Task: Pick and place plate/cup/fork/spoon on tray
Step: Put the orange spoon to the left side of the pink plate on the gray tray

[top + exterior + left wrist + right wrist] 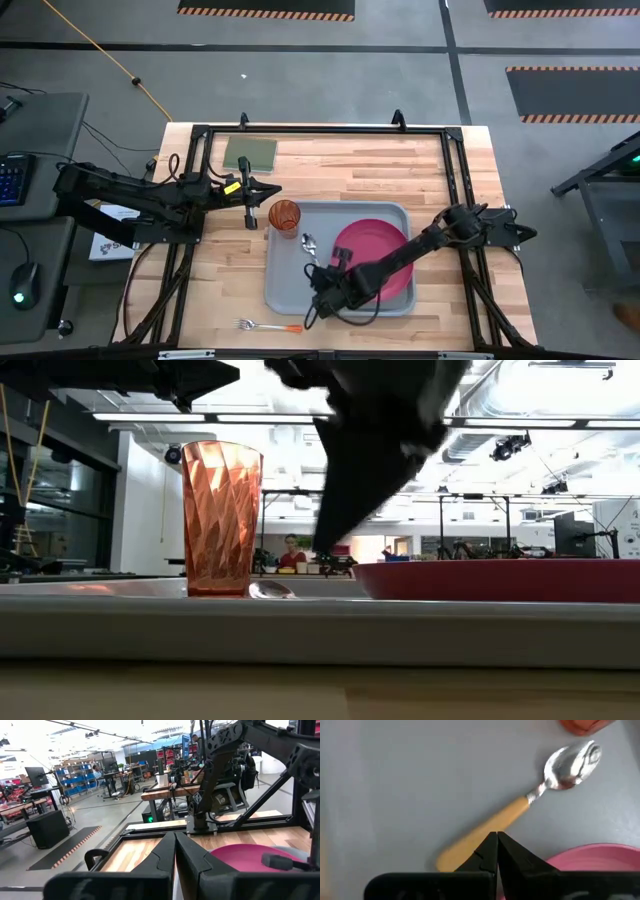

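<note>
Partly hidden, the spoon handle passes under the right claw, pressed together.

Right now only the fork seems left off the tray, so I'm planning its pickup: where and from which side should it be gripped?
Probably take the fork by its red-orange handle, mid-length, coming straight down. It lies flat on the wood in front of the tray, tines toward the robot's left, so fingers should straddle the slim handle across its width.

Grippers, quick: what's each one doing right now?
Left gripper: shut, holding nothing, beside the cup.
Right gripper: shut, empty, above the spoon.
</note>
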Tool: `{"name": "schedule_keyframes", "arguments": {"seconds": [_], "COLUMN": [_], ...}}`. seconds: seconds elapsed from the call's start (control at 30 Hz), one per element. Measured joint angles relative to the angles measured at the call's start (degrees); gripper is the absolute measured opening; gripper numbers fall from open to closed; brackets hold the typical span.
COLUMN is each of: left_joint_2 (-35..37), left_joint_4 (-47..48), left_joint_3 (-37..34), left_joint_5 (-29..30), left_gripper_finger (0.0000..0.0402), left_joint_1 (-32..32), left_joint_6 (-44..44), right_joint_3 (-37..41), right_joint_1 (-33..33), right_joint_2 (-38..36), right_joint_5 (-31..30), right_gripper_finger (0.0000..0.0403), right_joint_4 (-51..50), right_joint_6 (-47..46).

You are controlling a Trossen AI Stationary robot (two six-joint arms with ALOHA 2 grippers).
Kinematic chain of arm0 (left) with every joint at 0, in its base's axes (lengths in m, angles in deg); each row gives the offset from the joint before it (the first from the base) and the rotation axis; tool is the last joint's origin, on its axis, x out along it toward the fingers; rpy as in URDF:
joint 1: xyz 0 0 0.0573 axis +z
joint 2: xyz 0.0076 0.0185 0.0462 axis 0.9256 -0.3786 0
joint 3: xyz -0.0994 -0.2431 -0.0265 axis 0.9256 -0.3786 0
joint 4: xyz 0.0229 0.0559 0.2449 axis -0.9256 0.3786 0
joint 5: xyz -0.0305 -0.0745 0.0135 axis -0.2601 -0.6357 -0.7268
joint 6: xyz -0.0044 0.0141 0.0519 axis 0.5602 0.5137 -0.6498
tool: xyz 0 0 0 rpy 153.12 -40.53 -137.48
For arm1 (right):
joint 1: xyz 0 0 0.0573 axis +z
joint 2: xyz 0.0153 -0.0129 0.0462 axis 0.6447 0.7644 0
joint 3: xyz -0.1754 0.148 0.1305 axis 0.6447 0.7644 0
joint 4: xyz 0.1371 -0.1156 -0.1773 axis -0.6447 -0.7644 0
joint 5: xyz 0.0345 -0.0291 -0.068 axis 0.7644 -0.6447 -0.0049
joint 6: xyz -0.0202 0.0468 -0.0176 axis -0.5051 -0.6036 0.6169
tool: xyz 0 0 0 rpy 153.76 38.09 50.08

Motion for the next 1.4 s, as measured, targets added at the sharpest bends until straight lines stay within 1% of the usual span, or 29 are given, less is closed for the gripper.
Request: {"name": "schedule_keyframes", "arguments": {"seconds": [0.1,0.2,0.23,0.43,0.6,0.7,0.9,1.07,1.23,1.4], "left_joint_2": [0.0,0.0,0.0,0.0,0.0,0.0,0.0,0.0,0.0,0.0], "left_joint_4": [0.0,-0.2,-0.2,-0.2,-0.2,-0.2,-0.2,-0.2,-0.2,-0.2], "left_joint_3": [0.0,0.0,0.0,0.0,0.0,0.0,0.0,0.0,0.0,0.0], "left_joint_5": [0.0,0.0,0.0,0.0,0.0,0.0,0.0,0.0,0.0,0.0], "left_gripper_finger": [0.0003,0.0003,0.0003,0.0003,0.0003,0.0003,0.0003,0.0003,0.0003,0.0003], "left_joint_1": [0.0,0.0,0.0,0.0,0.0,0.0,0.0,0.0,0.0,0.0], "left_joint_6": [0.0,0.0,0.0,0.0,0.0,0.0,0.0,0.0,0.0,0.0], "right_joint_3": [0.0,0.0,0.0,-0.2,-0.1,0.0,0.0,0.0,0.0,0.0], "right_joint_1": [0.4,0.5,0.5,0.7,0.6,0.7,0.7,0.7,0.7,0.7], "right_joint_2": [1.2,2.6,3.2,4.0,4.1,4.2,4.3,4.3,4.1,2.4], "right_joint_5": [1.5,7.3,8.2,6.3,8.6,8.6,8.8,5.2,5.0,3.9], "right_gripper_finger": [0.0,0.0,0.0,0.0,0.0,0.0,0.0,0.0,0.0,0.0], "right_joint_4": [0.4,0.5,0.2,1.4,5.8,7.9,10.3,10.5,10.2,10.3], "right_joint_6": [5.5,9.8,10.7,12.0,12.0,11.6,4.5,2.8,3.4,8.3]}}
